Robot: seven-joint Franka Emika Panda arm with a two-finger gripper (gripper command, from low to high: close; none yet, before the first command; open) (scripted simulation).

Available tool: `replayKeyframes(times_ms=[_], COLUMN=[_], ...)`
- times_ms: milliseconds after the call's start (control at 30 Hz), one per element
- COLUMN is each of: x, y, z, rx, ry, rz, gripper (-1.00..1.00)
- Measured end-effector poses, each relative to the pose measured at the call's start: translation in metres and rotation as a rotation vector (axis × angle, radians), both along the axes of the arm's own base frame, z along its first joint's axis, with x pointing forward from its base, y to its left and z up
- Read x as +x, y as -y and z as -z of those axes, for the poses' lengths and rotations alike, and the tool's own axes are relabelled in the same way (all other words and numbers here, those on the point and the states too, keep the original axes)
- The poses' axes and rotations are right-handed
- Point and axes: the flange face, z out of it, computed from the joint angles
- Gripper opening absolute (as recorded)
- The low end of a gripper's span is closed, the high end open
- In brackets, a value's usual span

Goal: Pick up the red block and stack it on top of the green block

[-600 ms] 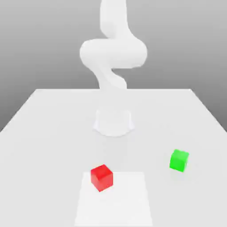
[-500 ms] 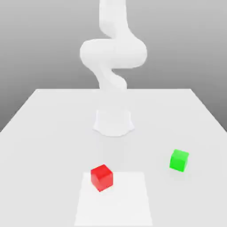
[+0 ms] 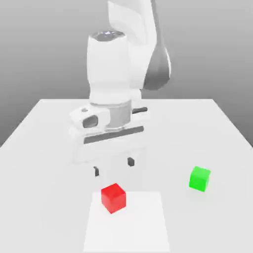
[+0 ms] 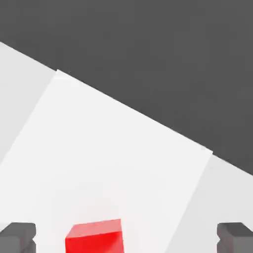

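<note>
Approach step, nothing grasped: gripper hangs pointing down above and just behind the red block, jaws spread wide and empty; block sits on the worktop, green block well apart toward the exterior view's right; next, lower to straddle red.

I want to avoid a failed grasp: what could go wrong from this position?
1. The red block sits rotated on the table; the open end effector may meet its corners and push it aside.
2. In the hand view the block lies nearer one fingertip, so that finger could land on it.
3. The green block is small, so stacking needs exact placement.
</note>
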Motion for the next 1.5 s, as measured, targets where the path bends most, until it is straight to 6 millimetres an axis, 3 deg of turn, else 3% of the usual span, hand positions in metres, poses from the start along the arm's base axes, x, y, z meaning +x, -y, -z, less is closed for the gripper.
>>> replayKeyframes(times_ms=[233,267,500,767,967,1067,1200,1300,1467,1500], x=[-0.008,-0.009,-0.009,-0.009,-0.022,-0.045,-0.092,-0.107,-0.109,-0.11], y=[0.001,0.001,0.001,0.002,-0.115,-0.175,-0.244,-0.264,-0.265,-0.265], z=[0.064,0.071,0.071,0.013,-0.008,-0.016,-0.027,-0.014,0.029,0.035], rx=[-0.006,-0.006,-0.005,-0.004,0.008,0.006,-0.008,-0.016,-0.018,-0.017], ry=[-0.024,-0.025,-0.026,-0.026,-0.027,-0.027,-0.025,-0.024,-0.023,-0.023], rz=[-0.022,-0.021,-0.02,-0.018,-0.357,-0.55,-0.806,-0.884,-0.892,-0.892], gripper=[0.0,-1.0,-1.0,-1.0,-1.0,-1.0,-1.0,-1.0,-1.0,1.0])
